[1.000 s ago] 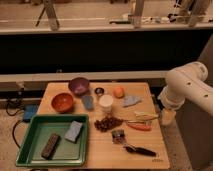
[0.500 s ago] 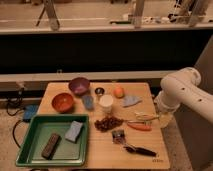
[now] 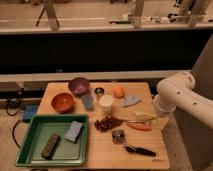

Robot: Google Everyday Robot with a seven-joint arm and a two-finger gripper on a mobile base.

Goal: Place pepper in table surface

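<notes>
Pepper on the bench, gripper close to its right

Camera view: the pepper point(image 3: 138, 126) lies on the bench point(image 3: 100, 150) near the right edge, its long axis roughly left-right. The gripper point(image 3: 160, 119) sits just right of it, seemingly apart; whether it is clenched or released cannot be told.

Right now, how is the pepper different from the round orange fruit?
The pepper is slim and pointed; the orange fruit is round. The pepper lies near the table's edge, beside the gripper; the orange fruit sits farther back, mid-table. The pepper looks redder than the orange fruit. Both rest on the table surface.
</notes>
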